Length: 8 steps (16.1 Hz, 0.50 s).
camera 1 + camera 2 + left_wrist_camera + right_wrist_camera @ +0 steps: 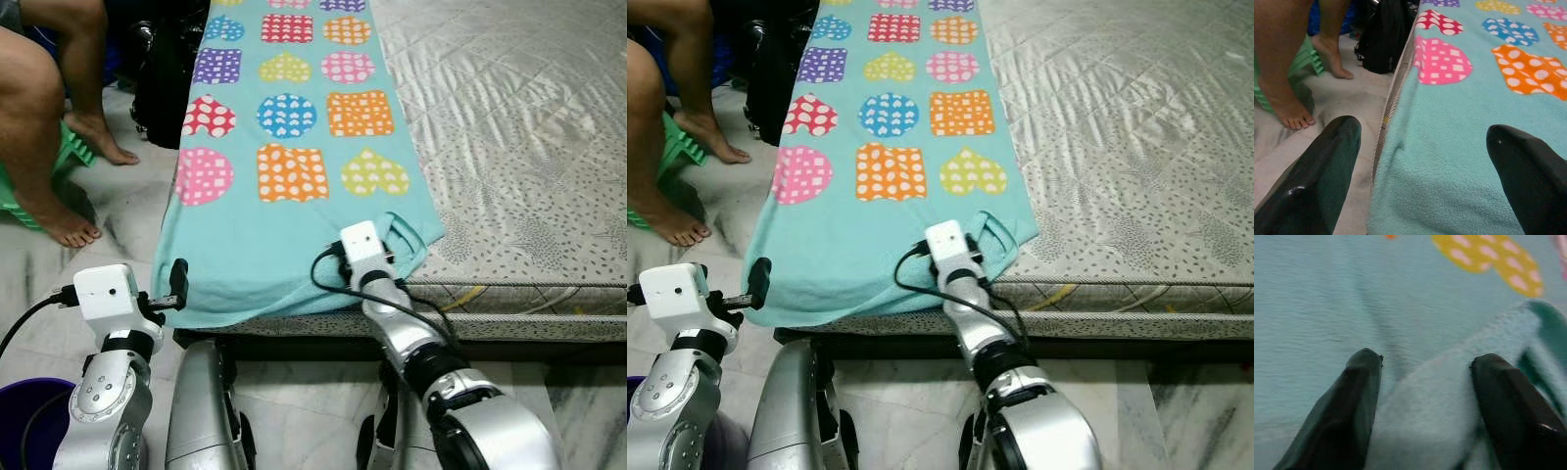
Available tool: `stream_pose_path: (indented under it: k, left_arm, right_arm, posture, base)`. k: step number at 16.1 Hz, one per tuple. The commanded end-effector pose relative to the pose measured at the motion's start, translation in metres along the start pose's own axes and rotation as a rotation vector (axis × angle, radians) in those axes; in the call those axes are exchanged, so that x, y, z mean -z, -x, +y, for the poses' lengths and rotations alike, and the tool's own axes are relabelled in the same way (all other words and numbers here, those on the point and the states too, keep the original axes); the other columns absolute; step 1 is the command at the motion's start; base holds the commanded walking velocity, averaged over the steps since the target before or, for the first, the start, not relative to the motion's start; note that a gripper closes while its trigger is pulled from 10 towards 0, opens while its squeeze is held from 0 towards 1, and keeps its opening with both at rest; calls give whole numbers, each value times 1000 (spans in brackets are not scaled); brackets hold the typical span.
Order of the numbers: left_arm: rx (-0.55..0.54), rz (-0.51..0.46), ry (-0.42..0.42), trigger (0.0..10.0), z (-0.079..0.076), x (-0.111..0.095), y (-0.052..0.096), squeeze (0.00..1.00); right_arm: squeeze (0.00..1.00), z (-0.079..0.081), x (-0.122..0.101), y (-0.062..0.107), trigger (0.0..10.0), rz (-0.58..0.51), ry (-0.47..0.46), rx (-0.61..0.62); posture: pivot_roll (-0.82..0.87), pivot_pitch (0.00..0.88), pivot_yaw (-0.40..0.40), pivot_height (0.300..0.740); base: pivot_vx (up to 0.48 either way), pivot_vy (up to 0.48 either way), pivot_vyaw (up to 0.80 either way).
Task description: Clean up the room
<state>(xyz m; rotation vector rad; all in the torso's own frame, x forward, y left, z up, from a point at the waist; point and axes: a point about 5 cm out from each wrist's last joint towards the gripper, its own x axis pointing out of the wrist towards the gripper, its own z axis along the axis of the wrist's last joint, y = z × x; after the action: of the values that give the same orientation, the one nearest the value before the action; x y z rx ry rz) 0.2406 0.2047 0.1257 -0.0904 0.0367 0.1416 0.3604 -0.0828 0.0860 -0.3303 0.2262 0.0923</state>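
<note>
Left eye view: teal fleece blanket (294,147) with polka-dot hearts, circles, squares in pink, orange, blue, yellow, purple; spread along left side of bed (519,147), near edge draped over mattress side, corner by right arm folded into loop.

Right tool (1422,387) open, fingers (1352,406) spread around raised fold at that corner.

Left tool (1422,166) open, straddling blanket's left near corner, one finger off bed edge over floor (127,206).

Around: person's bare legs (49,147) on green stool (69,147), black bag (167,78) against bed, purple bucket (24,411) by left arm.
</note>
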Motion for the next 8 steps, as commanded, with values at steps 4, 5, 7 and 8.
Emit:
stream_pose_path:
  k: [4, 5, 7, 8]
  left_arm:
    - [-9, 20, -11, 10000, 1, 3, 1, 0]
    - [-8, 21, -11, 10000, 1, 3, 1, 0]
    - [-6, 24, -9, 10000, 1, 4, 0, 0]
    - [-3, 25, -7, 10000, 1, 4, -1, 0]
  right_arm:
    - [0, -25, 20, 8, 0, 51, -88, 68]
    - [0, -29, 26, 12, 0, 62, -97, 70]
    - [0, -37, 36, 23, 0, 73, -109, 71]
    - [0, -41, 39, 31, 0, 73, -118, 72]
  posture:
    - [109, 206, -16, 516]
    - [109, 206, -16, 516]
    - [91, 207, -15, 516]
    - [78, 207, -9, 516]
  base:
    - [0, 0, 0]
    - [0, 0, 0]
    - [0, 0, 0]
    - [0, 0, 0]
